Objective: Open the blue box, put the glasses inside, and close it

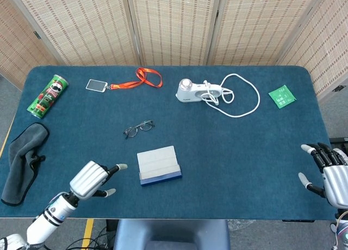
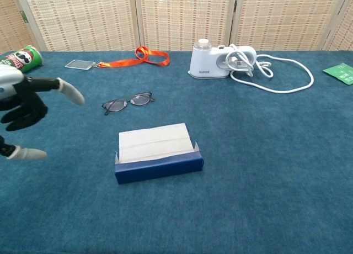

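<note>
The blue box (image 1: 159, 165) (image 2: 158, 154) lies shut near the table's front middle, its pale lid facing up. Dark-framed glasses (image 1: 138, 128) (image 2: 127, 102) rest on the cloth just behind it, slightly left. My left hand (image 1: 93, 180) (image 2: 25, 109) hovers left of the box with its fingers apart and nothing in it, a short gap from the box's left end. At the table's front right corner my right hand (image 1: 328, 171) is open and empty, far from both objects; the chest view does not show it.
A green snack can (image 1: 48, 95), a badge on an orange lanyard (image 1: 138, 79), a white appliance with a looped cord (image 1: 201, 91) and a green packet (image 1: 282, 95) line the back. A dark cloth (image 1: 22, 160) lies at the left edge.
</note>
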